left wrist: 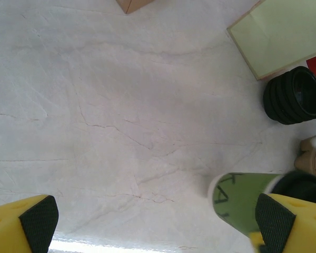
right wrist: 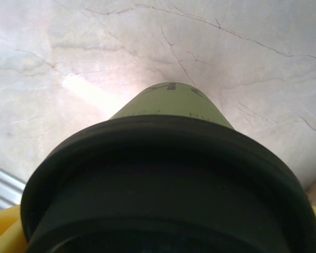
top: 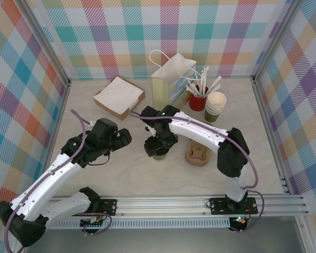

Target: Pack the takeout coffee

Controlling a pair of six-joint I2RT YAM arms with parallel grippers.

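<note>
We see the takeout coffee upright under the right gripper, mid-workspace. It is just beside the brown cup carrier, on the left arm's side of it, apart from it and not in any hole. A black lid sits on the cup. In the right wrist view the olive-green wall tapers down from the lid towards the marbled surface.

The right gripper is directly over the cup, pointing down. Its yellow fingers show at either side of the lid. We cannot tell whether they touch it or leave a gap, so the jaw state is undetermined.

The left gripper hovers over bare table, near the cup on its left. Its jaws are spread wide, with nothing between the pads. In its wrist view the cup shows next to the right-hand finger, partly behind it.

At the back of the table are a paper bag, a red cup of wrapped straws, a stack of paper cups and a flat brown box with a white top. A stack of black lids stands near the bag.
</note>
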